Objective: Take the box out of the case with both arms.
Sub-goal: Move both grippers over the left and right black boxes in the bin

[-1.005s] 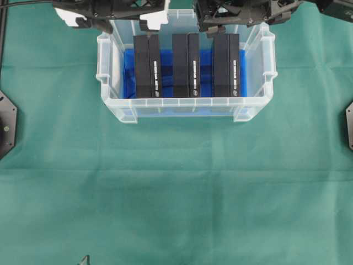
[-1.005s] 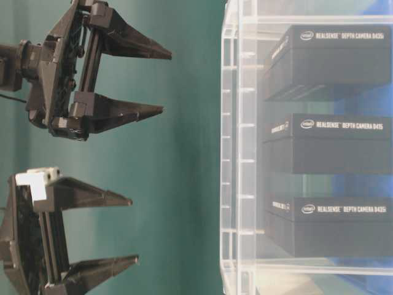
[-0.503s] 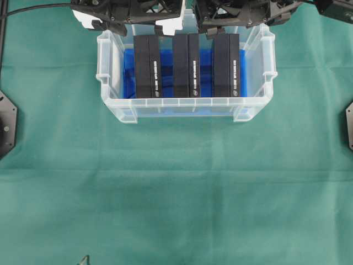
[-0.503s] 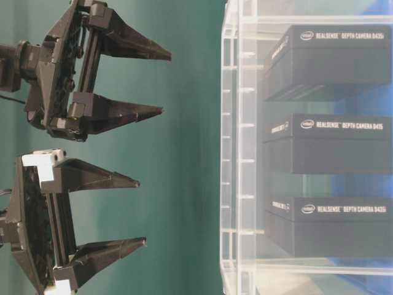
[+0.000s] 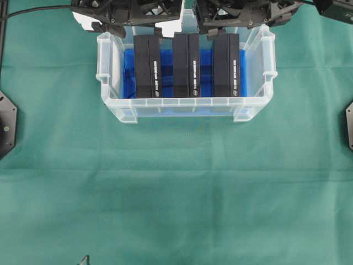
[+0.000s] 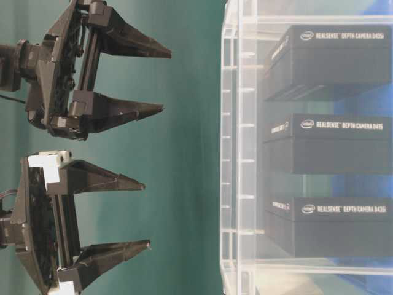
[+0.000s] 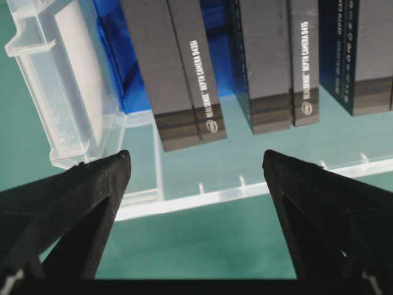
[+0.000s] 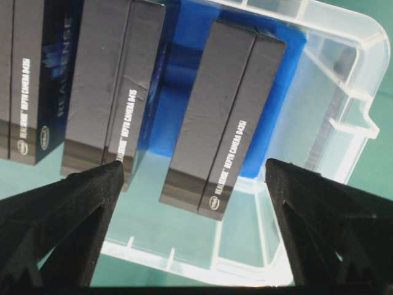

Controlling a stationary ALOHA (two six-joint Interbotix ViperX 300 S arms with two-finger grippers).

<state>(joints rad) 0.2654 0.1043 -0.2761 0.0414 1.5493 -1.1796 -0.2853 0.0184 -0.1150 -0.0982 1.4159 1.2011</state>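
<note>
The clear case (image 5: 182, 102) stands on the green cloth at the back, its bottom lined with a blue sheet (image 5: 128, 72). Three black boxes stand on edge inside it: left (image 5: 147, 66), middle (image 5: 186, 65), right (image 5: 226, 65). My left gripper (image 5: 131, 22) hovers open over the case's far left rim, above the left box (image 7: 184, 74), with nothing between its fingers (image 7: 195, 157). My right gripper (image 5: 241, 19) hovers open over the far right rim, with the right box (image 8: 224, 117) framed between its fingers (image 8: 194, 165). At table level both grippers, left (image 6: 147, 215) and right (image 6: 167, 82), stand apart from the case wall (image 6: 236, 153).
Green cloth (image 5: 176, 193) covers the table in front of the case. Black mounts sit at the left edge (image 5: 6, 124) and right edge (image 5: 349, 126). A small dark tip (image 5: 84, 259) pokes in at the bottom edge.
My left gripper has shifted right along the case's far rim and has come closer to the right gripper. The right gripper and the boxes have not moved.
</note>
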